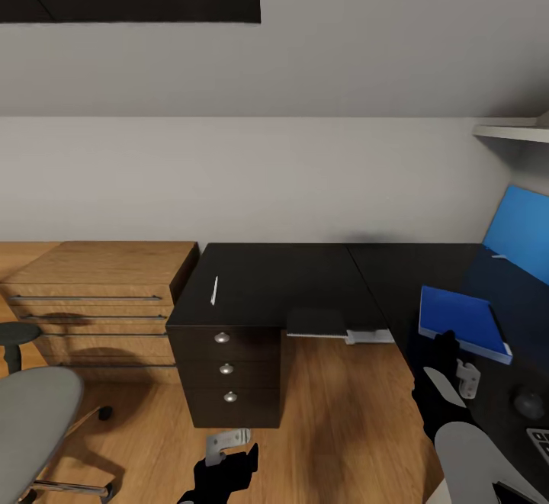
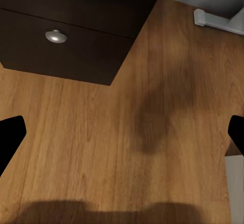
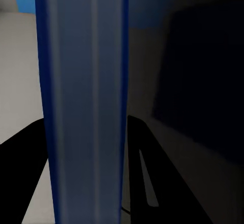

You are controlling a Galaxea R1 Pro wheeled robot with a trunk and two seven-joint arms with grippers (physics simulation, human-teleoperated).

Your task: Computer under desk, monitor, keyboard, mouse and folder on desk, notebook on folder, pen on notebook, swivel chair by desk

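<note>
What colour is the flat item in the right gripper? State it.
Blue folder, white edge; head view shows it best.

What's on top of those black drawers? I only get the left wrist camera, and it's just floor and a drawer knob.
Observer: A thin white pen lies on the desk, above the drawers.
Operator: What's the other pincer doing?
Observer: The right pincer is at the near edge of a flat blue thing on the desk. Its wrist view shows that blue edge between the fingers.
Operator: Where's the chair?
Observer: The grey swivel chair stands on the floor to the robot's left, apart from the desk.
</note>
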